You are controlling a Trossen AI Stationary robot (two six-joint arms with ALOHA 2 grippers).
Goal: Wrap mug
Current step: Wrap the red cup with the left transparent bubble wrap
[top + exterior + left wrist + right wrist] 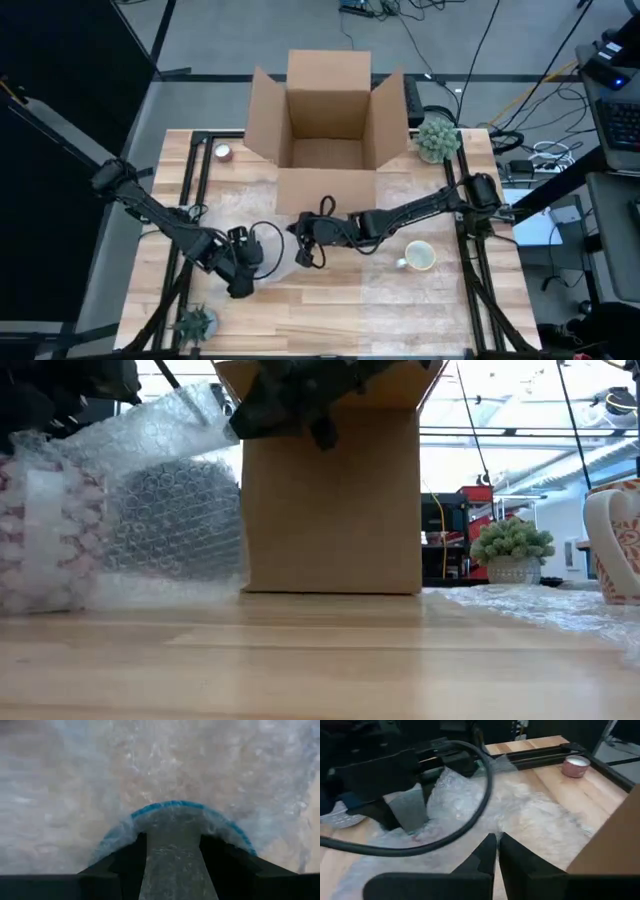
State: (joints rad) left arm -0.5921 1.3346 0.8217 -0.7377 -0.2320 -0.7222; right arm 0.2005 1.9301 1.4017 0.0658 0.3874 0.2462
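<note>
Taking the cardboard box as landmark: front-left of it, the left gripper pinches bubble wrap, apparently lifting a flap. Directly in front, the right gripper hovers, fingers closed on nothing. Front-right, a mug sits unwrapped.

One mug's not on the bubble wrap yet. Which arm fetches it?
Neither; a mug is already in the bubble wrap at the left gripper. The other mug stands on the table's right side beside the right arm, whose gripper has shut, seemingly empty jaws. The left gripper is pressed into the bubble wrap.
</note>
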